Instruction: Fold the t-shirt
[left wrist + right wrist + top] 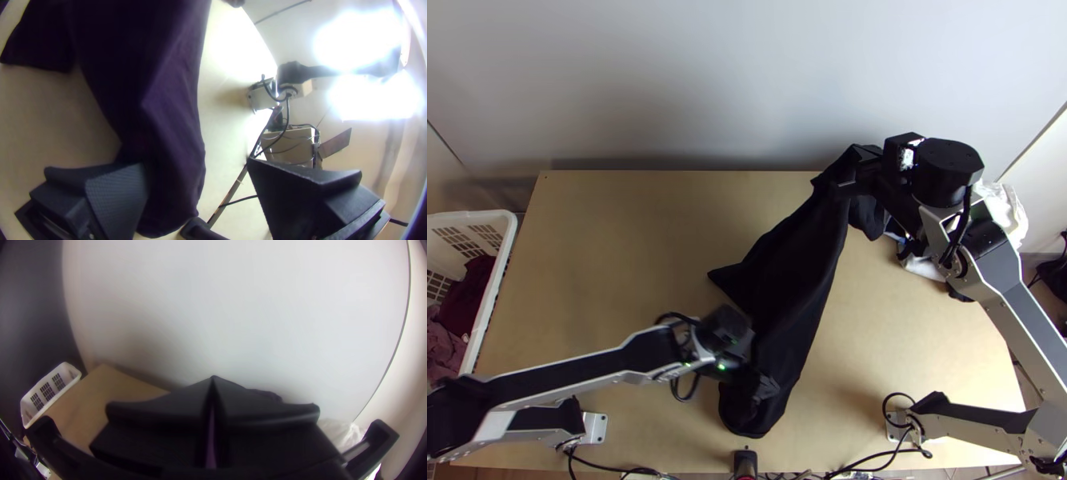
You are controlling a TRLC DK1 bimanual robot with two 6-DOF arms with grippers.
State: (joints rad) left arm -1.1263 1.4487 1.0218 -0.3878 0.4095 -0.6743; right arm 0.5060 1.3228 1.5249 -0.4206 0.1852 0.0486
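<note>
The black t-shirt (791, 280) hangs as a long narrow bunch from my right gripper (849, 176) at the table's far side down toward the near edge, a pointed flap standing out to its left. My left gripper (759, 388) is over its lower part. In the left wrist view, the t-shirt (147, 102) looks dark purple and runs down beside one finger of my left gripper (198, 178), which stands open. In the right wrist view, my right gripper (213, 384) is shut, a strip of the t-shirt (211, 440) between its fingers.
A white basket (497, 296) with dark red clothes stands beyond the table's left edge. More dark and white cloth (923, 266) lies at the far right under the right arm, near a white bag (1015, 212). Cables run along the near edge. Bare tabletop (627, 248) shows at left.
</note>
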